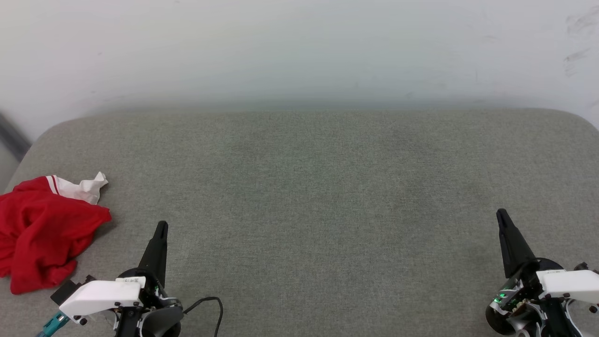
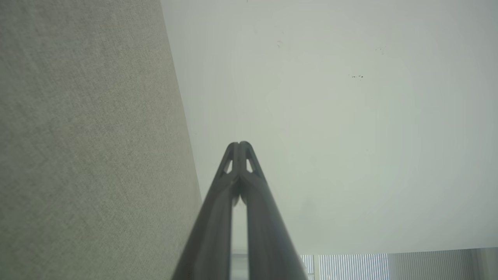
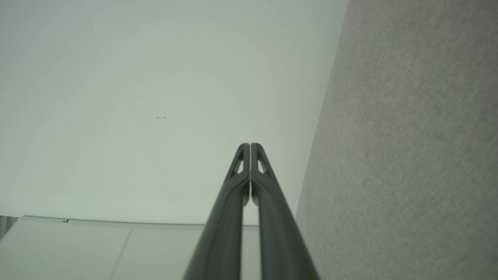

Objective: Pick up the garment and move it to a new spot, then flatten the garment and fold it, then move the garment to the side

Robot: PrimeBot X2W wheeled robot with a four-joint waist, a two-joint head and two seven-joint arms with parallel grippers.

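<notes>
**Head view.** This view supplies the position of the task item. The crumpled red jersey-style T-shirt lies in a heap at the far left of the grey fabric-covered tabletop, and the frame edge cuts off its left part. A white short sleeve with red-white striped trim sticks out of the heap on the side towards the pale wall.

My left jaws sit at the lower left, near the T-shirt but apart from it. Their long dark fingers read as a single blade: clenched, nothing gripped. My right jaws sit at the lower right, well apart from the T-shirt. Their fingers are likewise clenched and empty. A black cable loops out beside my left wrist. A green light glows on my right wrist.

**Left wrist view.** This view supplies the tip detail. The two fingers touch at their ends, with nothing between them. The tabletop runs down the left side and the wall takes up the right. This view adds a ribbed pale panel at the lower right.

**Right wrist view.** The layout is mirrored. The fingers are pressed tip to tip and are empty. The tabletop is on the right and the wall on the left. This view adds flat pale panels along the bottom left.
</notes>
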